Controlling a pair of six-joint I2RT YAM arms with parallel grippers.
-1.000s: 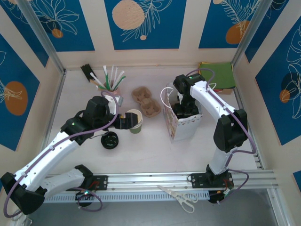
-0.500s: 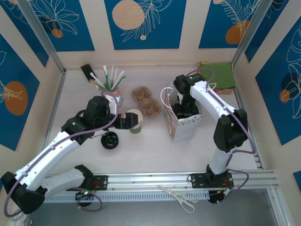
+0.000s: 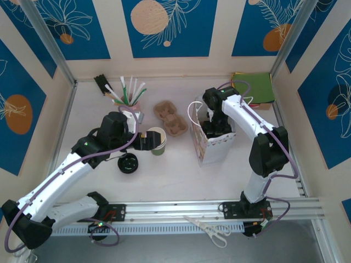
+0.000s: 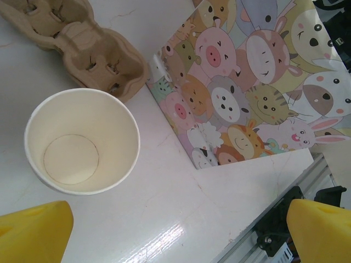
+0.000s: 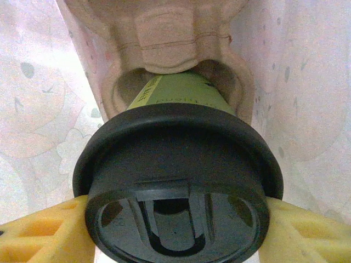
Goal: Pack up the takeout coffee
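Right side: your right gripper (image 5: 175,233) is down inside the cartoon-print bag (image 3: 217,147). Its yellow fingers (image 5: 38,233) stand partway apart, clamped on either side of the takeout coffee (image 5: 175,101) at the black lid (image 5: 178,181). The lid is on and the cup leans toward the wrist camera. Its green base goes into a socket of a pulp tray (image 5: 164,38) that sits in the bag. You cannot tell how deep it seats.

Left side: your left gripper (image 4: 175,227) is spread wide with nothing in it, hovering beside a lidless cup (image 4: 82,142). That cup stands upright on the table (image 4: 181,192), cream inside and empty. An empty pulp carrier (image 4: 82,49) lies just beside it, with the bag near on the other side. A lone lid (image 3: 128,163) lies flat near the left arm, with no cup under it.
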